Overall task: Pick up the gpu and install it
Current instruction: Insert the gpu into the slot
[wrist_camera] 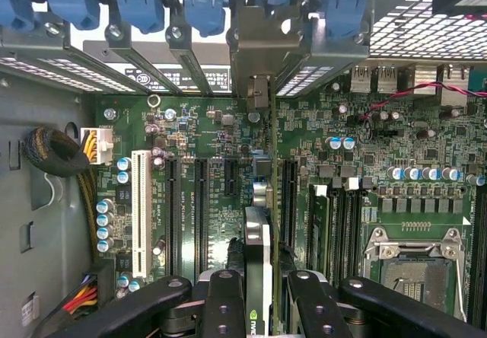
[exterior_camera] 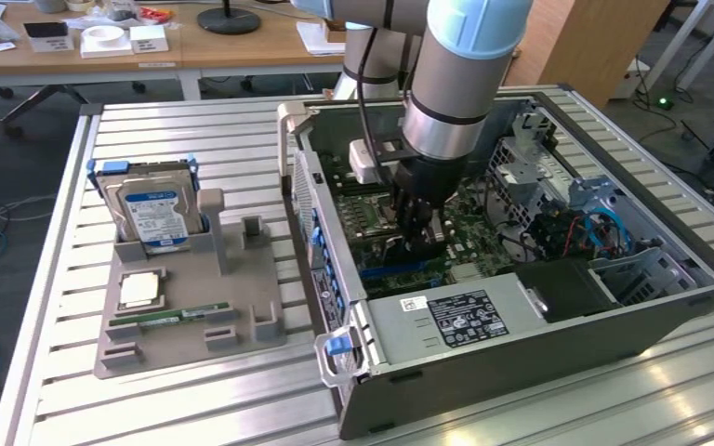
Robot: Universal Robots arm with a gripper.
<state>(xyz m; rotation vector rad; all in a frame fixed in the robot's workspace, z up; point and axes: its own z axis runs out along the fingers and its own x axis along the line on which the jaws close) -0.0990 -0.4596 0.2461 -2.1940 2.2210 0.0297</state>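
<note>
Dark gpu (wrist_camera: 257,266) edge-on above motherboard (wrist_camera: 304,136)

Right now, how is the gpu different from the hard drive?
The gpu is thin and dark; the hard drive is boxy and silver with a blue-white label. The tool holds the gpu over the motherboard inside the computer case; the hard drive sits in a gray holder outside it. Both stand on edge.

Bright, even room light covers the slatted table (exterior_camera: 196,130), with pale glare on the slats toward its corner at the exterior view's lower right. Inside the computer case (exterior_camera: 519,372) the motherboard (exterior_camera: 475,237) sits in softer shade. In the wrist view the perforated panel (wrist_camera: 418,26) burns out white and the gpu (wrist_camera: 257,254) shows a dull sheen along its edge.
</note>
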